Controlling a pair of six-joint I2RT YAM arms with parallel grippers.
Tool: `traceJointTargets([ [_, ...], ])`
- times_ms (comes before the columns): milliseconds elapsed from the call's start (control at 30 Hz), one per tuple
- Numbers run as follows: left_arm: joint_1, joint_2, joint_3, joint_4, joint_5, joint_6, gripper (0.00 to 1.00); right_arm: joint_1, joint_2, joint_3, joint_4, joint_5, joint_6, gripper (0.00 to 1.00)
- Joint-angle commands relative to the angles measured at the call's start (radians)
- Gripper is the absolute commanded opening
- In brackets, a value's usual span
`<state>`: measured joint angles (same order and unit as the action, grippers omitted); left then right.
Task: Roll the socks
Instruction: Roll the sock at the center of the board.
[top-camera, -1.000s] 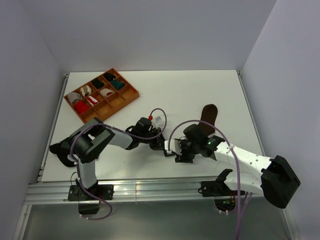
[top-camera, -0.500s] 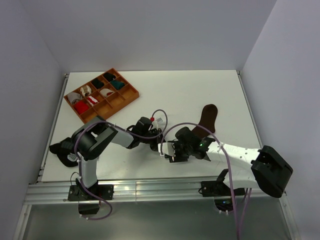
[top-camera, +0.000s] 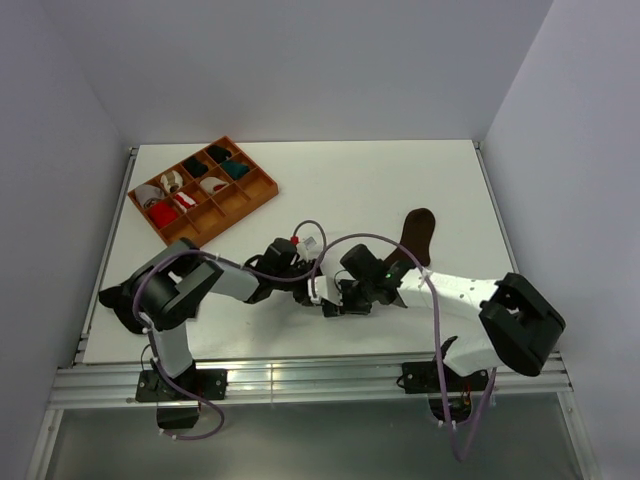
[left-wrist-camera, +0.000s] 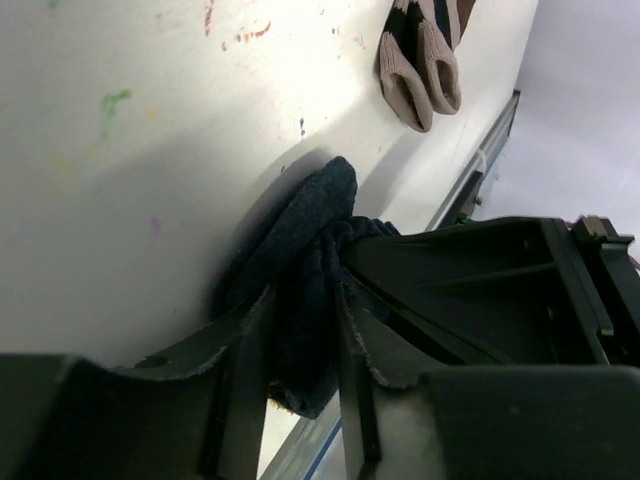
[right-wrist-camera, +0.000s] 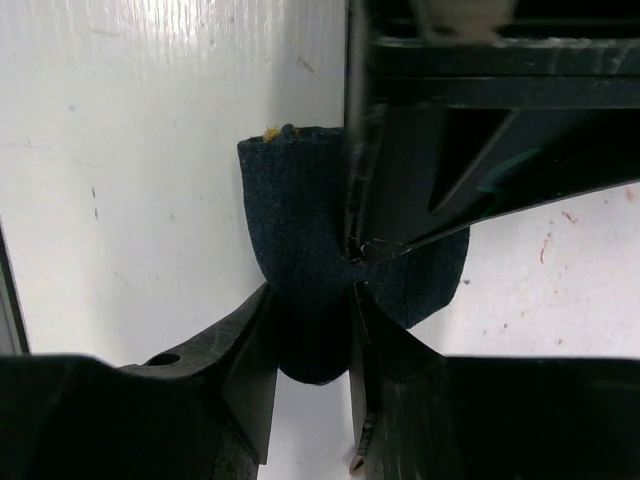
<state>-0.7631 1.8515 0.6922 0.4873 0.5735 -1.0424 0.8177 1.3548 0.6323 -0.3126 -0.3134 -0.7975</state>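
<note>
rolling step, judged midway: right gripper (right-wrist-camera: 312, 340) pinches the navy sock (right-wrist-camera: 300, 240) bundle, left gripper opens around it. next move likely: tuck it tight, then fetch brown sock (top-camera: 417, 232) at 2 o'clock.

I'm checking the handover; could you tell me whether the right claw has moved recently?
Yes: the right claw has shifted left, away from the brown sock, toward the left claw.

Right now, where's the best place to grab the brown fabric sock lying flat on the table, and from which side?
The brown fabric sock: probably pinch its rounded far end from straight above. It lies flat and uncovered there, while the near end runs under the right arm.
</note>
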Motion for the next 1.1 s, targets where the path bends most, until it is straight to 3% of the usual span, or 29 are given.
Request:
traceJointTargets([
  [0,-0.013,-0.040,-0.077,-0.150,-0.152,0.042,0.39,-0.038,0.067,0.067,-0.114,-0.091,0.009,0.22],
  [233,-0.012,-0.130,-0.126,-0.098,-0.224,0.064,0.48,-0.117,0.181,0.179,-0.236,-0.168,-0.020,0.20],
  [533,-0.012,-0.297,-0.232,-0.041,-0.382,0.110,0.51,-0.201,0.340,0.314,-0.385,-0.239,-0.054,0.20],
  [1067,-0.045,-0.359,-0.244,0.105,-0.334,0.289,0.57,-0.232,0.564,0.489,-0.528,-0.263,0.003,0.20],
])
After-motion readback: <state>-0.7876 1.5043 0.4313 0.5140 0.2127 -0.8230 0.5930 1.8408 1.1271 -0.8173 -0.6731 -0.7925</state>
